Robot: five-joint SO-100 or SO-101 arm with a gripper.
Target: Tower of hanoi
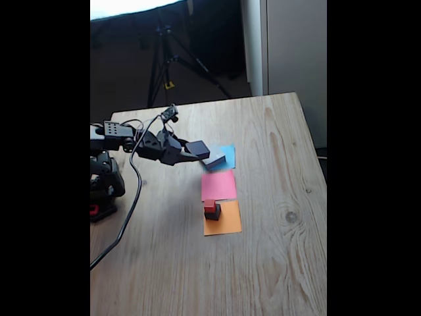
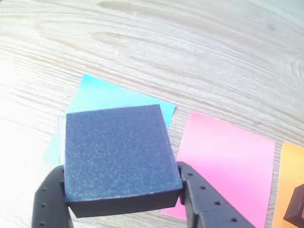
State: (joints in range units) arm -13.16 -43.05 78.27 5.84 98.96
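Note:
My gripper (image 1: 198,151) is shut on a dark grey square block (image 2: 118,154), held just above the blue paper square (image 2: 102,95). In the wrist view its fingers (image 2: 202,202) press the block's left and right sides. In the fixed view the held block (image 1: 196,146) hangs beside a paler grey block (image 1: 215,160) that rests on the blue square (image 1: 228,155). A small black block (image 1: 212,213) with the tiny red cube (image 1: 210,205) on top stands on the orange paper square (image 1: 223,224). Its dark corner (image 2: 297,209) shows at the wrist view's right edge.
The pink paper square (image 1: 219,185) lies bare between the blue and orange ones. The arm's base (image 1: 104,181) and a black cable (image 1: 135,191) sit at the table's left. A tripod (image 1: 164,59) stands behind the wooden table (image 1: 283,250).

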